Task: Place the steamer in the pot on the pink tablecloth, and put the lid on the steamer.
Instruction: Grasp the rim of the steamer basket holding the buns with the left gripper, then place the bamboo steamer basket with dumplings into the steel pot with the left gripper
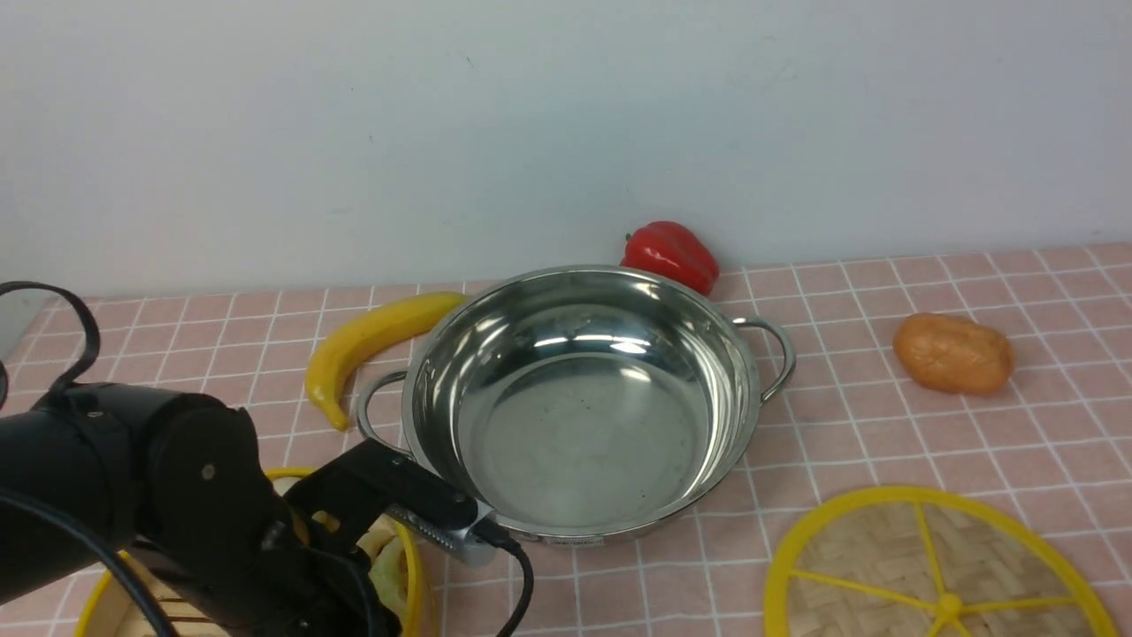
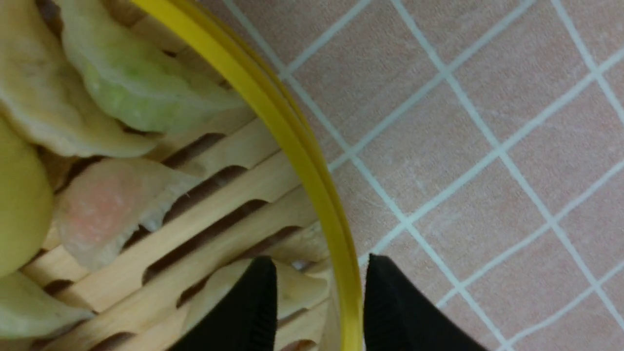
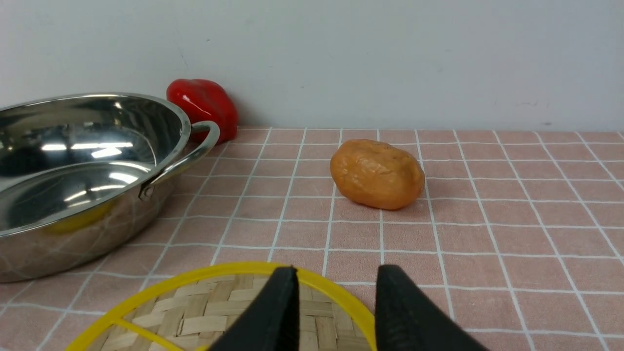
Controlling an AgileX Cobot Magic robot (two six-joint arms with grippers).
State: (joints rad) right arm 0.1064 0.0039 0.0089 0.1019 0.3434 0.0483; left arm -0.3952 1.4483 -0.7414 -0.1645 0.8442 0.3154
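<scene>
The steamer point(image 1: 414, 575), with a yellow rim and dumplings inside, sits on the pink tablecloth point(image 1: 884, 433) at the near left, mostly hidden under my left arm. In the left wrist view my left gripper point(image 2: 319, 265) is open and straddles the steamer's rim point(image 2: 292, 126), one finger inside over the slatted floor, one outside. The shiny pot point(image 1: 575, 416) stands empty in the middle and also shows in the right wrist view point(image 3: 73, 170). The woven lid point(image 1: 937, 566) lies flat at the near right. My right gripper point(image 3: 336, 275) is open and empty above the lid's far rim point(image 3: 219, 312).
A yellow banana point(image 1: 371, 341) lies left of the pot, touching its rim area. A red pepper point(image 1: 669, 252) sits behind the pot against the wall. A brown potato point(image 1: 953, 354) lies on the cloth to the right, also in the right wrist view point(image 3: 376, 174).
</scene>
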